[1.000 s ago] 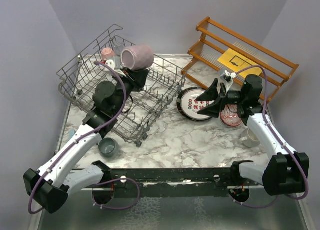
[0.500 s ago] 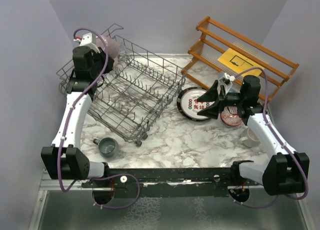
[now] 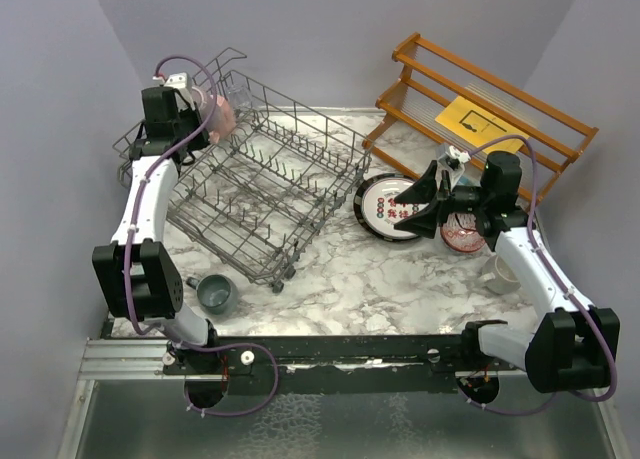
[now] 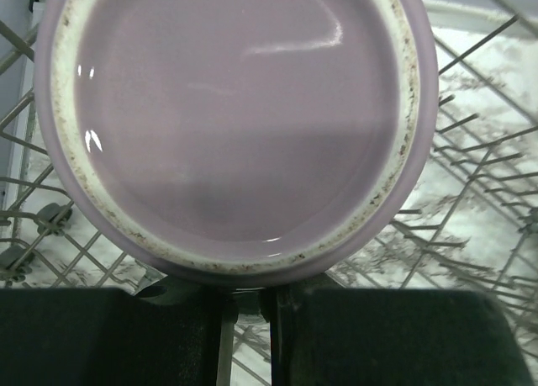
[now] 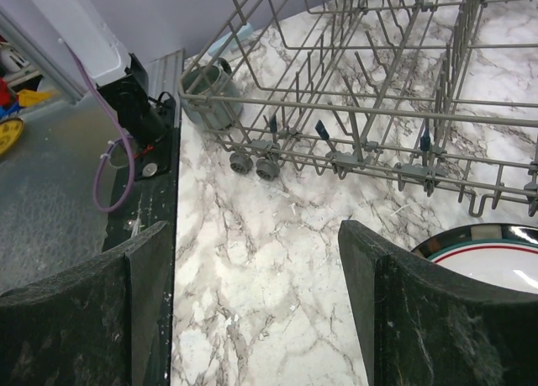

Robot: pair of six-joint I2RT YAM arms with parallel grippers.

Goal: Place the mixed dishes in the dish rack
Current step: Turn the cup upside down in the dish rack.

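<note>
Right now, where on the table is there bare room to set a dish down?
The marble near the front, between the grey-teal mug and cream mug, is bare. The right is crowded: black-rimmed plate and red bowl at the right tool.

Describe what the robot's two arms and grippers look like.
The left arm and right arm are white-shelled links joined by chunky black joints, each trailed by a looping purple cable. The left gripper and right gripper have broad, black, rough-textured fingers.
</note>
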